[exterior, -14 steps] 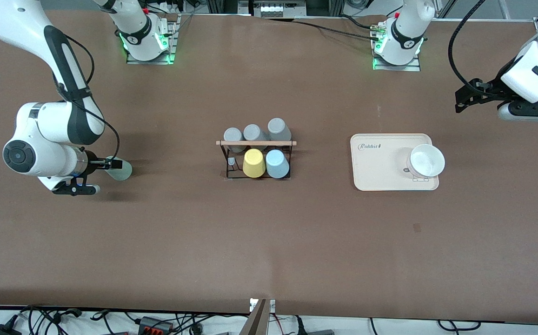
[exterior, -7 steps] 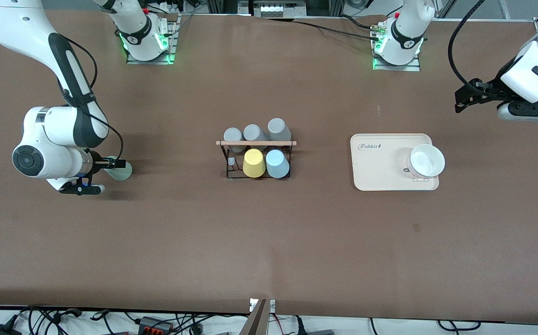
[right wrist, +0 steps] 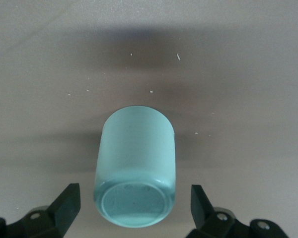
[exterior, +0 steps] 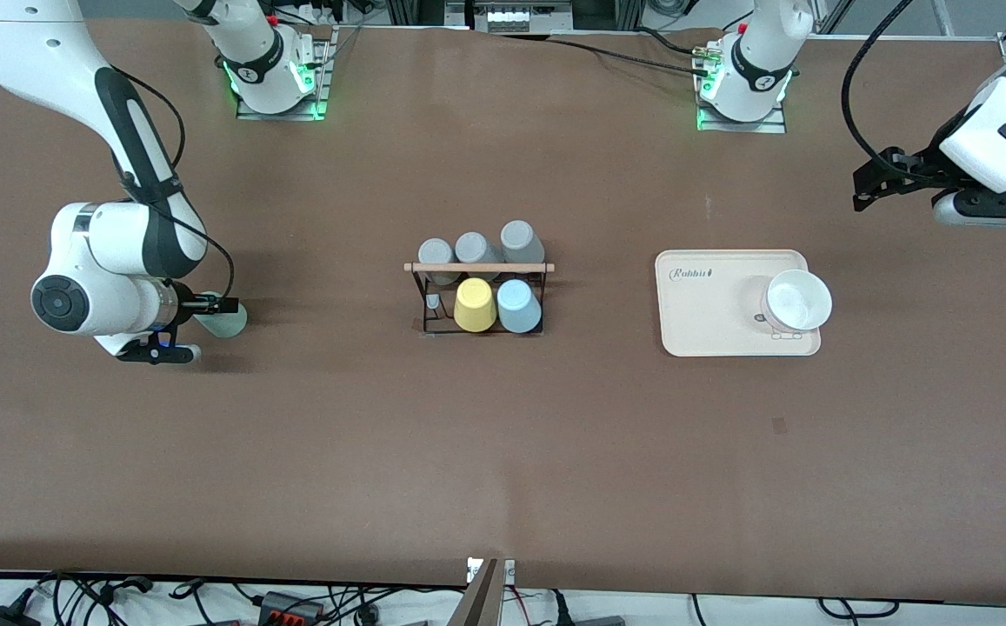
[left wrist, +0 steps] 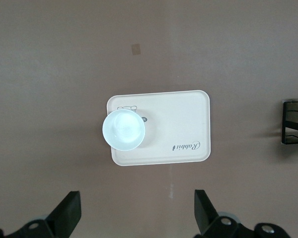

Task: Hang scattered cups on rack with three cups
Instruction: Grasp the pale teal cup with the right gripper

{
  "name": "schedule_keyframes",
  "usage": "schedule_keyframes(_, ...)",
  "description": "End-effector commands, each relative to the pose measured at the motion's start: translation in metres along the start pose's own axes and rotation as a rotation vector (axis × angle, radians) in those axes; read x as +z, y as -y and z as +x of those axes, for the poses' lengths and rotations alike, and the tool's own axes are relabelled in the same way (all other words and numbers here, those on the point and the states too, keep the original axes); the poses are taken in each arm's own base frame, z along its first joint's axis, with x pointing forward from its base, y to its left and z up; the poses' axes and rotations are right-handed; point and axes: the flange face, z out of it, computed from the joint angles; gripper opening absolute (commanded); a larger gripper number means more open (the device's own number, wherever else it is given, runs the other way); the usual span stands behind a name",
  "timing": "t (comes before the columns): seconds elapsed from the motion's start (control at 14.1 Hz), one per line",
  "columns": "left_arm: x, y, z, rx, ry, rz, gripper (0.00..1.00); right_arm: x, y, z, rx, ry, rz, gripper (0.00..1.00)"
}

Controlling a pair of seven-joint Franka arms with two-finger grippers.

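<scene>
A pale mint green cup point(exterior: 228, 320) point(right wrist: 135, 168) lies on its side on the table toward the right arm's end, its base facing the wrist. My right gripper point(exterior: 212, 316) point(right wrist: 134, 194) is low around that base, open, with a gap between each finger and the cup. The light blue cup point(exterior: 519, 306) sits upside down on the black wire rack point(exterior: 479, 268) at mid-table, beside a yellow cup point(exterior: 475, 304). One peg beside the yellow cup is bare. My left gripper point(exterior: 859, 187) point(left wrist: 137, 198) hangs open and empty over the table near the left arm's end, waiting.
Three grey cups point(exterior: 476, 249) fill the rack's row farther from the front camera. A cream tray point(exterior: 711, 317) point(left wrist: 179, 124) with a white bowl point(exterior: 798, 300) point(left wrist: 123, 130) lies between the rack and the left arm's end. The rack's edge point(left wrist: 293, 121) shows in the left wrist view.
The right arm's wrist has shifted slightly toward the mint cup, with its gripper staying around it. The left arm has barely moved.
</scene>
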Motion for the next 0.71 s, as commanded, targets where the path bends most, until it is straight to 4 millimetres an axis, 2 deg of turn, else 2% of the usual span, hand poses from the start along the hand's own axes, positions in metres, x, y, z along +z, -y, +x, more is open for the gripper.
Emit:
schedule_keyframes(0.0, -0.002, 0.001, 0.0, 0.018, 0.004, -0.018, 1.0, 0.003, 0.001, 0.0, 0.01, -0.004, 0.002, 0.67)
schedule_keyframes(0.14, -0.002, 0.001, 0.0, 0.018, 0.004, -0.018, 1.0, 0.002, 0.002, 0.0, 0.009, -0.004, 0.001, 0.43)
schedule_keyframes(0.28, -0.002, 0.001, 0.0, 0.019, 0.004, -0.02, 1.0, -0.001, 0.002, 0.001, 0.01, -0.004, 0.002, 0.3)
schedule_keyframes(0.35, -0.002, 0.001, 0.0, 0.019, 0.004, -0.02, 1.0, -0.008, 0.004, 0.001, 0.004, -0.013, 0.001, 0.26)
schedule_keyframes(0.5, -0.002, 0.001, 0.0, 0.019, 0.004, -0.02, 1.0, -0.035, 0.012, 0.008, -0.018, -0.029, 0.003, 0.26)
schedule_keyframes(0.64, -0.002, 0.002, 0.0, 0.019, 0.004, -0.02, 1.0, -0.084, 0.032, 0.013, -0.046, -0.028, 0.005, 0.26)
